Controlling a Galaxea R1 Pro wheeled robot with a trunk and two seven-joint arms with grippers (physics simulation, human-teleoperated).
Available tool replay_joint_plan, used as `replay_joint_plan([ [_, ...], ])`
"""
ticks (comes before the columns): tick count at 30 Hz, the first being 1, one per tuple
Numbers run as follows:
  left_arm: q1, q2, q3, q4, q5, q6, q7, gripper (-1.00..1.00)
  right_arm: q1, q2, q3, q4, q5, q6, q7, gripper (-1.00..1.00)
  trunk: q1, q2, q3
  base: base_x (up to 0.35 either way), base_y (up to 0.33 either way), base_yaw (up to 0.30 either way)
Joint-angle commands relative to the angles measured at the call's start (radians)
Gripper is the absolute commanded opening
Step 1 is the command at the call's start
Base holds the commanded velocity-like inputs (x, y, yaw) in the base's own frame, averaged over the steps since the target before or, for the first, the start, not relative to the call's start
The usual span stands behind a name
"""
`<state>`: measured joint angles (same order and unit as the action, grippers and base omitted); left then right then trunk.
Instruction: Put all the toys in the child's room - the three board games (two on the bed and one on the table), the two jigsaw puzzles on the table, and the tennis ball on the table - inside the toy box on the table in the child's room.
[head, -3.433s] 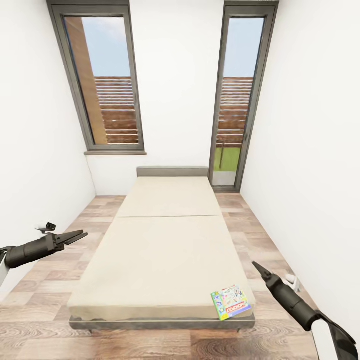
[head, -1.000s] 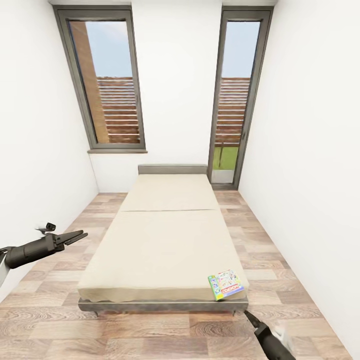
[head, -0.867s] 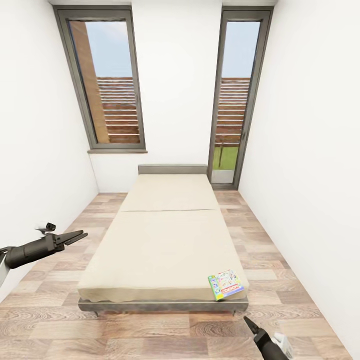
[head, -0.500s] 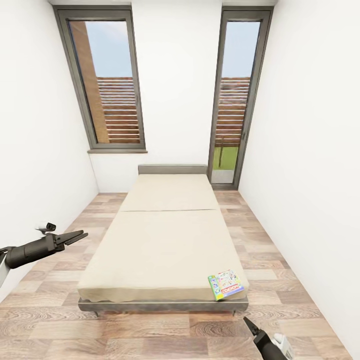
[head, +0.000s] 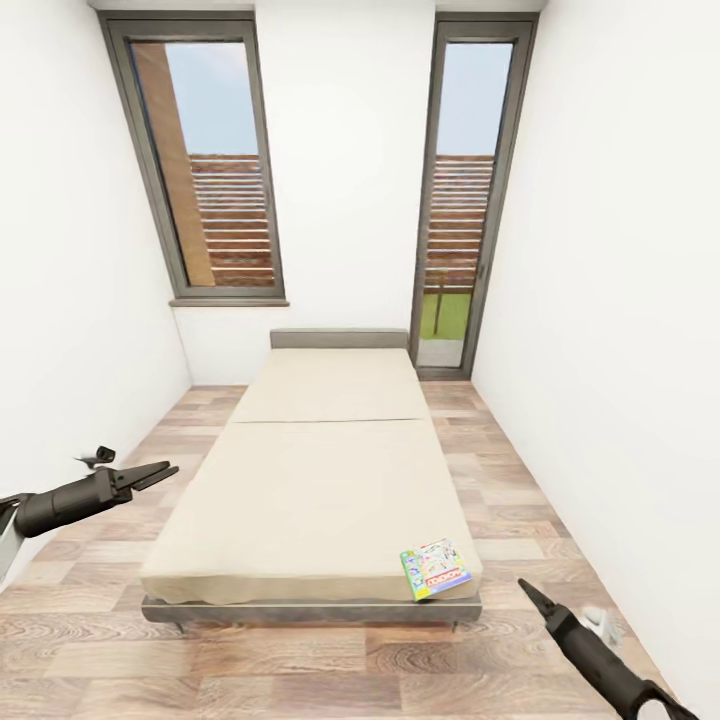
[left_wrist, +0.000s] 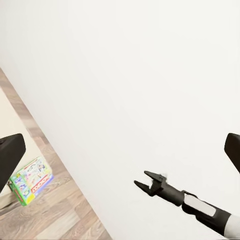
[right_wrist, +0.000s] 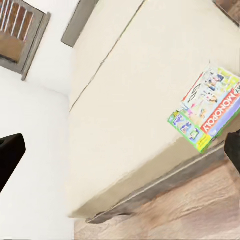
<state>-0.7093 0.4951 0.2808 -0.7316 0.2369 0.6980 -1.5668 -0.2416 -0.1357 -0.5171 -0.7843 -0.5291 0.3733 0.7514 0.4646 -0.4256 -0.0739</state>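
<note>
Monopoly box (head: 436, 569) lies flat at the bed's (head: 310, 480) foot corner, nearest the right hand (head: 524, 592). Since a moment ago that hand has been raised toward the bed, fingers parted, empty. Left hand (head: 160, 470) released, idle beside the bed. Pick-up not begun.

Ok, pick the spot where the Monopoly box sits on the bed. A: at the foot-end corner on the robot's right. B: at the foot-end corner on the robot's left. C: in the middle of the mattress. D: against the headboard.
A: the Monopoly box lies flat at the near corner of the bed, on the side of the right gripper.
</note>
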Motion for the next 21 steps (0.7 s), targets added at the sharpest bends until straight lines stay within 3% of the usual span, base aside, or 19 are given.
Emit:
replay_joint_plan([
  [1, -0.001, 0.0, 0.0, 0.0, -0.001, 0.011, -0.004, 1.0, 0.0, -0.002, -0.001, -0.048, -0.005, 0.02, 0.019, 1.0, 0.001, -0.002, -0.003, 0.0, -0.134, 0.0],
  [4, -0.001, -0.003, -0.001, 0.0, -0.001, 0.011, -0.004, 1.0, 0.001, -0.003, 0.0, -0.245, 0.002, 0.073, 0.084, 1.0, 0.001, -0.002, -0.003, 0.0, -0.066, 0.0],
  [7, -0.001, -0.006, -0.002, 0.0, -0.002, 0.011, -0.004, 1.0, 0.002, 0.001, 0.001, -0.336, 0.005, 0.102, 0.106, 1.0, 0.001, -0.002, -0.003, 0.0, -0.027, 0.0],
  [12, -0.001, -0.014, -0.002, 0.0, -0.004, 0.013, -0.004, 1.0, 0.002, 0.0, 0.01, -0.421, 0.006, 0.141, 0.12, 1.0, 0.001, -0.002, -0.003, 0.0, -0.008, 0.0],
  [16, -0.001, -0.016, -0.004, 0.0, -0.006, 0.013, 0.005, 1.0, 0.002, 0.002, 0.027, -0.502, 0.004, 0.223, 0.125, 1.0, 0.001, -0.002, -0.003, 0.0, -0.001, 0.0],
  [21, -0.001, -0.025, -0.007, -0.001, -0.006, 0.016, 0.096, 1.0, 0.002, 0.014, 0.039, -0.593, 0.003, 0.265, 0.127, 1.0, 0.001, -0.002, -0.003, 0.0, 0.0, 0.0],
])
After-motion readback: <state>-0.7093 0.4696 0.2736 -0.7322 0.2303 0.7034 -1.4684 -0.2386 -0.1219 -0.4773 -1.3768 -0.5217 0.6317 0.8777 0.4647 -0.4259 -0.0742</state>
